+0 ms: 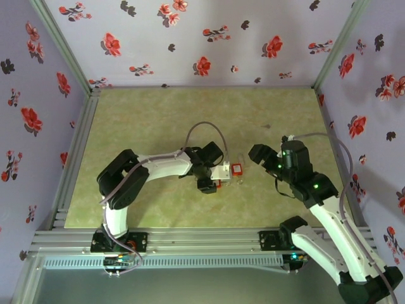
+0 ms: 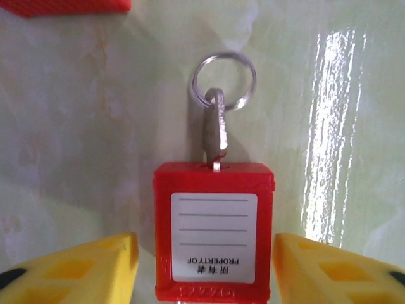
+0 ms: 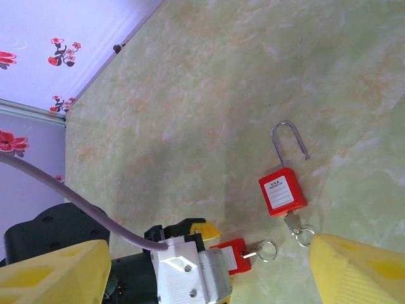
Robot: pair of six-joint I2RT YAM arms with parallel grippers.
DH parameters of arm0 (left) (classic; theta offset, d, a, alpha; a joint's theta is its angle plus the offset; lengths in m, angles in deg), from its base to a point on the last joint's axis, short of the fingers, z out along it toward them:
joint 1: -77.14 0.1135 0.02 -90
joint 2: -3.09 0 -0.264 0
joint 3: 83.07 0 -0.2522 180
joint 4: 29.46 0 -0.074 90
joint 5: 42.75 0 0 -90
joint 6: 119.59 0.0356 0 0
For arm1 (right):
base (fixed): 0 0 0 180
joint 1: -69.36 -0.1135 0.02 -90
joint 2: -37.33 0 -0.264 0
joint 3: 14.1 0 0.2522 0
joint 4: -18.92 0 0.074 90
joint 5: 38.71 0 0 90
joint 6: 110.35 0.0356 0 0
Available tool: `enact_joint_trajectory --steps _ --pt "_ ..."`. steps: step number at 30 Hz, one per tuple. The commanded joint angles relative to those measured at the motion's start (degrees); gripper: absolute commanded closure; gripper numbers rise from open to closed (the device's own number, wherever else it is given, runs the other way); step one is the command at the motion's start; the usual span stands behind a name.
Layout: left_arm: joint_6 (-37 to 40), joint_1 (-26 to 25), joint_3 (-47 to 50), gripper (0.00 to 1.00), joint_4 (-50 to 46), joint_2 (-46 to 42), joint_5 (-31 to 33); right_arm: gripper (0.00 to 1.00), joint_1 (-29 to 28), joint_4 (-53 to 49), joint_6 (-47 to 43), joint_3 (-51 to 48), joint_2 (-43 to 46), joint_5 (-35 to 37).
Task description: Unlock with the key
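Note:
A red padlock (image 2: 214, 231) with a white label lies on the table between my left gripper's yellow fingers (image 2: 95, 266), with a gap on each side. A silver key (image 2: 214, 130) with a ring (image 2: 224, 81) sticks in its end. My left gripper (image 2: 205, 259) is open around it. The same padlock (image 3: 235, 254) lies beside a second red padlock (image 3: 283, 192), whose shackle (image 3: 288, 139) has one leg free and which has its own key (image 3: 293, 223) in it. My right gripper (image 3: 205, 253) is open and hovers to the right of both locks, holding nothing.
From above, my left gripper (image 1: 214, 177) and the second padlock (image 1: 236, 169) sit mid-table, with my right gripper (image 1: 261, 157) just to their right. Flowered walls (image 1: 202, 38) enclose the green tabletop (image 1: 158, 114). A grey cable (image 1: 205, 126) loops over the left wrist.

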Motion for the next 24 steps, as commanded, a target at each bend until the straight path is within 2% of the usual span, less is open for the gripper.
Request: enact_joint_trajectory --steps 1,4,7,12,14,16,19,20,24 --pt "-0.11 -0.33 0.32 0.35 -0.57 -4.32 0.78 0.17 0.39 -1.08 0.43 -0.85 0.52 -0.20" --pt "-2.39 -0.24 0.61 0.32 -0.58 -7.63 0.43 0.17 0.55 -2.87 -1.66 -0.28 -0.03 -0.28" --pt "-8.58 0.90 1.75 0.31 1.17 -13.13 -1.43 0.16 0.75 -4.11 -5.17 0.34 -1.59 -1.70" --pt "-29.63 8.54 7.35 0.26 11.55 -26.02 -5.74 0.14 0.77 -5.11 -15.72 2.57 -9.95 -9.33" --pt "-38.35 12.14 8.14 0.25 13.75 -30.45 -5.99 0.02 0.66 -4.48 -19.86 3.42 -14.36 -13.44" --pt "-44.46 15.09 8.44 0.20 15.36 -34.51 -5.89 0.01 -0.33 -3.31 -23.79 4.04 -18.89 -16.06" --pt "-48.13 17.12 7.93 0.08 17.07 -39.88 -3.40 0.01 -4.39 -2.95 -31.96 6.29 -25.55 -15.53" --pt "-48.15 17.32 7.31 0.01 17.16 -41.29 -2.66 0.01 -6.32 -3.54 -35.21 7.52 -27.96 -14.55" --pt "-46.36 17.76 3.49 0.00 13.57 -45.46 0.41 0.02 -12.73 -7.12 -47.93 13.27 -38.59 -12.21"
